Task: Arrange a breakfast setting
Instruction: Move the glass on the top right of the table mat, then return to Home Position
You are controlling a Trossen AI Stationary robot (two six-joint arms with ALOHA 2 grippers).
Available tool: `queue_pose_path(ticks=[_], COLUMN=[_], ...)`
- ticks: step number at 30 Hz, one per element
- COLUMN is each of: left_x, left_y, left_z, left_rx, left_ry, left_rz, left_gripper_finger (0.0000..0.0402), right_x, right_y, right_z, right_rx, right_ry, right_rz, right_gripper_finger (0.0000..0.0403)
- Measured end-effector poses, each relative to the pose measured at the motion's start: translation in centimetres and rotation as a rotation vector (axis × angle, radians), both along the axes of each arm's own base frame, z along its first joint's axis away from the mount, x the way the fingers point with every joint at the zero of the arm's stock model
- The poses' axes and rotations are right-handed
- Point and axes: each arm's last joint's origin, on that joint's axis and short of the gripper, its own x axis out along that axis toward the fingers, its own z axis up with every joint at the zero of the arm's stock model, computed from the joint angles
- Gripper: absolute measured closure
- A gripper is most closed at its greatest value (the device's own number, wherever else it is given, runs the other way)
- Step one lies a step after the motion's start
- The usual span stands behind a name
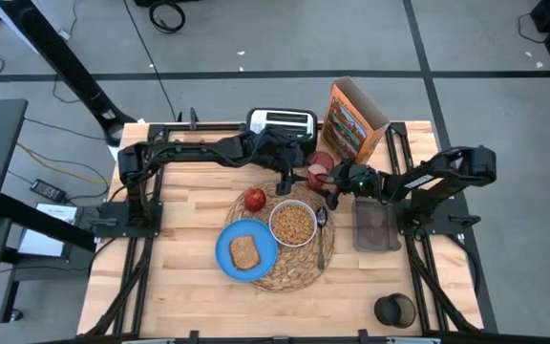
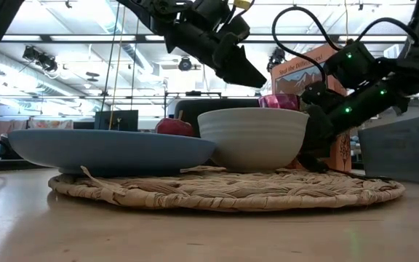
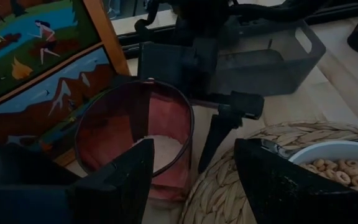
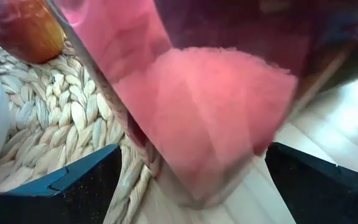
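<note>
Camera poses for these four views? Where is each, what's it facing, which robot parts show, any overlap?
High: overhead, straight down; both arms, whole table.
Low: table height, across placemat; both arms above.
Left wrist: behind open left gripper, facing pink cup.
Right wrist: behind open right gripper, cup close between its fingers.
Shared: cup and placemat in all four.

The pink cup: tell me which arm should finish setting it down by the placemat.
Right. The right gripper is already around the pink cup, its fingers either side of it at the placemat's edge. The left gripper hangs open above, holding nothing.
</note>
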Motion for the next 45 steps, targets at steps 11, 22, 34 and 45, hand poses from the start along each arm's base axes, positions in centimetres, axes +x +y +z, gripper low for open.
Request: queue_pose_path(ticks=[11,22,34,45], left_x=[-0.2,-0.8,-4.5,-9.6], left_y=[0.2,0.1,-0.6,-2.5], left_z=[0.4,0.8,6.1,5.7], left_rx=[-0.024,-0.056,-0.188,-0.323], left_ry=[-0.007,0.023,-0.024,-0.218], left_rz=[0.018,0.032,0.040,0.047], left_gripper_finger=[0.0173,0.0173,0.0173,0.0215], right_x=[-1.5,-2.0,-3.9,-3.2], right_y=[0.1,0.9,3.3,6.7], right_z=[1.5,5.3,10.4,13.2], right_rx=[0.034,0.071,0.147,0.123], right_ry=[0.053,0.074,0.057,-0.196], right_rz=[0.004,0.044,0.155,0.322], right_gripper_finger=[0.0004,0.0013,0.0027,0.0142])
